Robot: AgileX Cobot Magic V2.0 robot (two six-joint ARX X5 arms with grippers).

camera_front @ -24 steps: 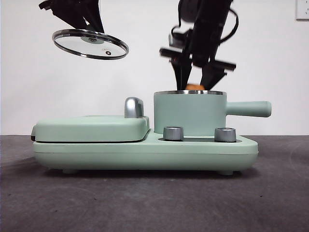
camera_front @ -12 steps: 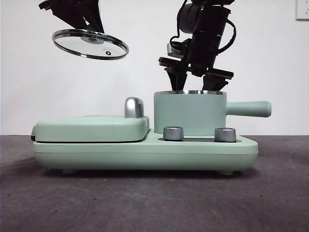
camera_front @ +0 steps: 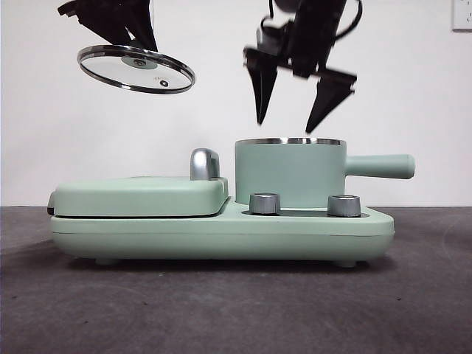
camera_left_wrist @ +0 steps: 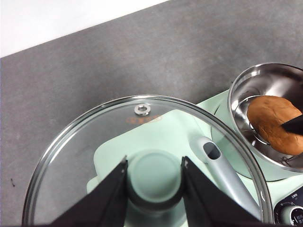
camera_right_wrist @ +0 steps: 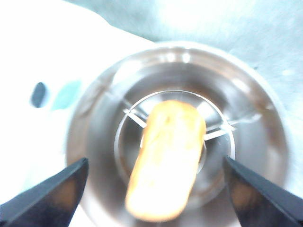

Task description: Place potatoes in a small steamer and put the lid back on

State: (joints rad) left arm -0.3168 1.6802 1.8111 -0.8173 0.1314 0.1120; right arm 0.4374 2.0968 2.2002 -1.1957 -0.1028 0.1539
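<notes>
The right gripper [camera_front: 293, 124] hangs with its 2 black jaws spread wide and empty, tips pointing down, a little above the steel rim of the small steamer [camera_front: 289, 172]. Straight below it, in the right wrist view, the potato [camera_right_wrist: 166, 158] lies inside the pot on the steel rack at the bottom (orange-brown, oblong, blurred by glare), touching neither jaw. From the steamer's side wall the straight green handle [camera_front: 380, 166] sticks out away from the griddle side.

The left gripper [camera_left_wrist: 155, 178] is closed on the mint-green knob [camera_left_wrist: 155, 176] of the lid [camera_front: 136, 68], 1 jaw pressed against each side of it. The glass lid hangs tilted under this gripper, high in the air and well apart from the steamer. Below it lies the flat griddle cover [camera_front: 140, 195] with its steel handle [camera_front: 204, 164] next to the pot. Cover and steamer sit on the same mint-green base [camera_front: 221, 234], which carries 2 steel dials [camera_front: 265, 203] on its front and stands on the dark table [camera_front: 236, 310].
</notes>
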